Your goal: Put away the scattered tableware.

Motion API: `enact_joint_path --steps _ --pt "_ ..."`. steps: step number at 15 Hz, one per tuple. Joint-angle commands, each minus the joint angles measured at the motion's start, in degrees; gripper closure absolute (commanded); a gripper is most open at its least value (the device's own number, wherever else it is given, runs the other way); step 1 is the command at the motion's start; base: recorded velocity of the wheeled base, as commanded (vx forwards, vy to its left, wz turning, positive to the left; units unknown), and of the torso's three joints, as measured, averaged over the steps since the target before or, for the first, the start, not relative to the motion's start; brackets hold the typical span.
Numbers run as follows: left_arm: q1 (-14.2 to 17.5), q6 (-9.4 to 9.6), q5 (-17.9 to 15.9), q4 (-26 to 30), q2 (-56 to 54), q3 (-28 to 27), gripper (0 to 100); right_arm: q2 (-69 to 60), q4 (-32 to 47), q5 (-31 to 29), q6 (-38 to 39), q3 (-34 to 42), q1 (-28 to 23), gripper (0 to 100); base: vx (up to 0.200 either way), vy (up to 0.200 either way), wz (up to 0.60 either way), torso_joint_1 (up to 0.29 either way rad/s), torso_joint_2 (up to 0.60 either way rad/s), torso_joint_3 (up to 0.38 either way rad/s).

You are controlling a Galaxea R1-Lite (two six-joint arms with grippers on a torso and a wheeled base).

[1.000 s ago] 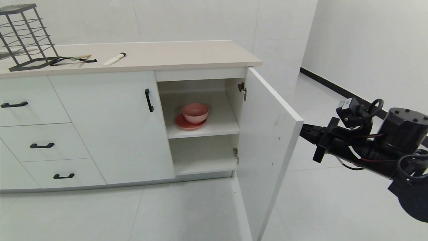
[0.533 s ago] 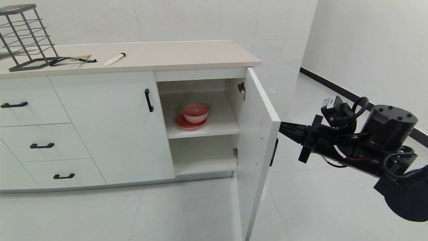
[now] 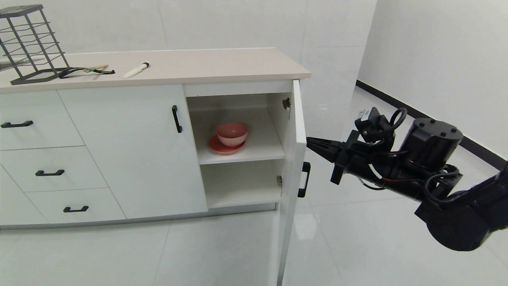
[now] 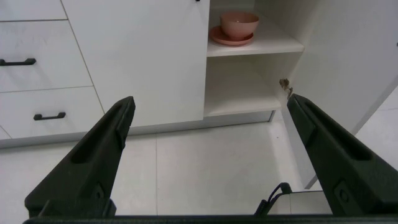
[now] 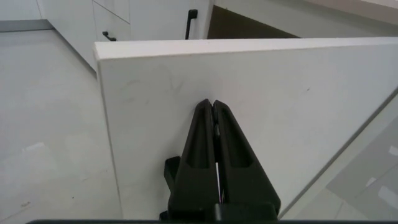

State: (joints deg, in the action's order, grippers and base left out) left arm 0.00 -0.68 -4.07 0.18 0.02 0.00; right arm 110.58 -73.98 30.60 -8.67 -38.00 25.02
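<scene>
The long white floor cabinet (image 3: 119,151) has its right-hand white door (image 3: 291,167) swung out, with the black bar handle (image 3: 304,179) on the outer face. A beige surface (image 3: 206,63) tops it and carries a black wire rack (image 3: 29,43). The right pincer (image 3: 311,141) is fully closed on nothing, its tips against the door's outer face above the handle. The left pincer (image 4: 209,99) gapes wide, empty, above the floor. A pink round bowl (image 3: 231,133) sits on a pink plate (image 3: 222,148) on the upper shelf. A white-handled utensil (image 3: 136,70) and a black looped utensil (image 3: 85,71) lie on the surface.
</scene>
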Motion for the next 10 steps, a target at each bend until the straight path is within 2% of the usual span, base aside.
enact_joint_path --steps 1,10 --pt "0.00 -0.02 -0.06 -0.01 0.06 0.00 0 1.74 -0.02 -0.10 0.23 -1.20 0.56 100 0.000 0.000 0.00 0.000 0.00 0.000" --pt "0.00 -0.02 0.03 -0.01 0.06 0.00 0 3.85 -0.90 -0.01 0.49 -2.43 0.65 100 0.000 0.000 0.00 0.000 0.00 0.000"
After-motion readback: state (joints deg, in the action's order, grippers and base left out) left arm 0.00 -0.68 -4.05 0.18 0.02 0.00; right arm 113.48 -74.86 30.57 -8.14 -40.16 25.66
